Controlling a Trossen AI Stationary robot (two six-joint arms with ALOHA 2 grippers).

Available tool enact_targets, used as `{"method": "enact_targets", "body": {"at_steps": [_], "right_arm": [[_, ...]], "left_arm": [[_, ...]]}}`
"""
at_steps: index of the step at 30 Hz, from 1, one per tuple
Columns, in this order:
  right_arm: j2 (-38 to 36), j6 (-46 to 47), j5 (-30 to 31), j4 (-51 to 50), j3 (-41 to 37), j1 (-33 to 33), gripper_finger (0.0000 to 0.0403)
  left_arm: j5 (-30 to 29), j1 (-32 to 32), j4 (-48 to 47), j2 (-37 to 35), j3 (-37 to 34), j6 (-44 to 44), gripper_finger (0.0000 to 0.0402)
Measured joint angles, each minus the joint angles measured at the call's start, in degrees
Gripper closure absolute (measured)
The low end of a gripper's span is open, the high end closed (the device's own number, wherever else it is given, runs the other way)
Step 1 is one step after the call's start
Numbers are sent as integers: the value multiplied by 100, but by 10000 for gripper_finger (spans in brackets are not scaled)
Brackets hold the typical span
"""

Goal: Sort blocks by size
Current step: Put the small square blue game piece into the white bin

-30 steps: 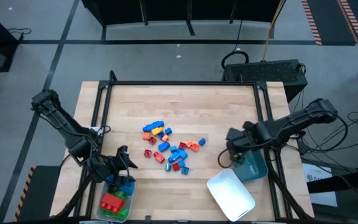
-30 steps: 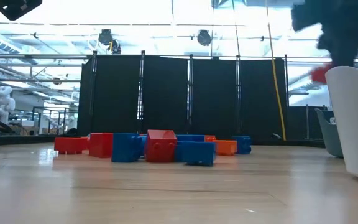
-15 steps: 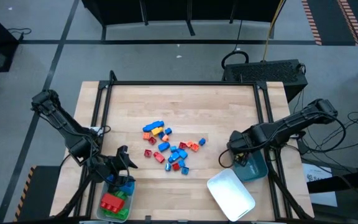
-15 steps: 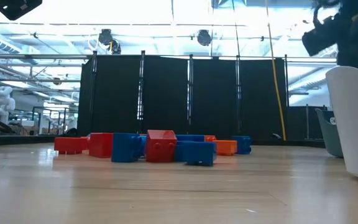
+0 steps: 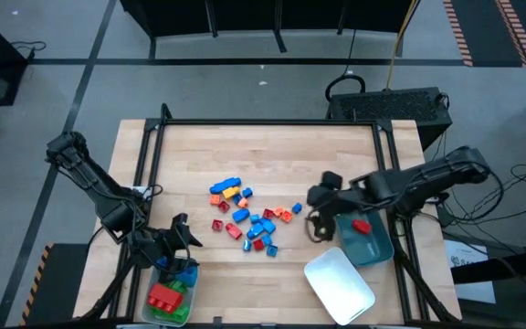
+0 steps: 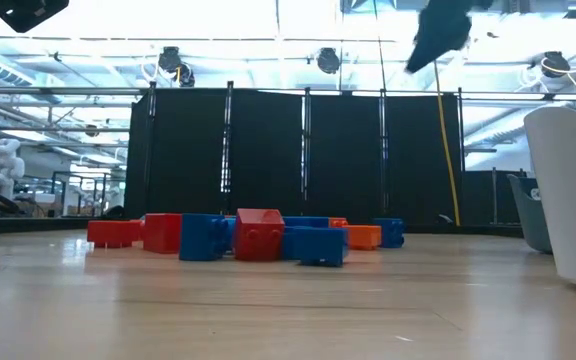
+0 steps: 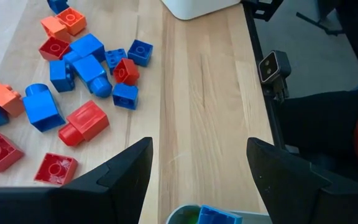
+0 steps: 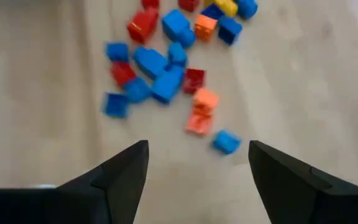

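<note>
Hovering spread, empty: right gripper (image 5: 316, 219), just beside blocks (image 5: 249, 219); left gripper (image 5: 183, 234) spread near pile.

Counts on the table (image 5: 272, 146)
Three trays (image 5: 339, 282); roughly twenty loose blocks (image 5: 249, 217) mid-frame; one red block (image 5: 361, 226) in the teal tray.

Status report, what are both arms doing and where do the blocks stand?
Right gripper jaws open, empty, between teal tray and pile. Left gripper open, over its bin. Blocks mostly loose mid-table; a red one in the teal tray. Nothing blocking.
</note>
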Motion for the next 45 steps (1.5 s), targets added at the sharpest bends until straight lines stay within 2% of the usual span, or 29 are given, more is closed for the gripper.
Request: {"method": "enact_targets", "body": {"at_steps": [4, 8, 12, 17, 22, 27, 35, 37, 40, 45], "right_arm": [[747, -1095, -23, 40, 105, -410, 148], [1613, -1971, -453, 50, 103, -911, 149], [2201, -2687, -576, 20, 103, -1294, 149], [2393, -3224, -653, 62, 103, -1606, 149], [2389, -3429, -1199, 70, 103, -1660, 149], [2521, -3960, -1194, 315, 103, -1520, 149], [3072, -4121, -1115, 319, 101, -1536, 154], [3109, -4105, -1018, 294, 101, -1529, 169], [3136, -4092, -1013, 323, 101, -1534, 212], [3136, -4063, -997, 333, 103, -1534, 332]], "left_arm": [[0, 0, 0, -2, 0, -18, 141], [2, 0, 0, -1, 0, -20, 141], [2, 0, -1, -2, 0, -20, 141], [2, 0, -5, -1, 0, 15, 141], [2, 0, -76, 0, 2, 15, 141], [-11, 0, -205, 0, 2, 10, 141], [-39, 0, -202, 0, 2, -15, 141], [-48, 0, -197, 0, 2, -16, 141], [-53, 0, -195, 0, 2, -16, 141], [-76, 0, -174, 0, 2, -16, 141]]}}
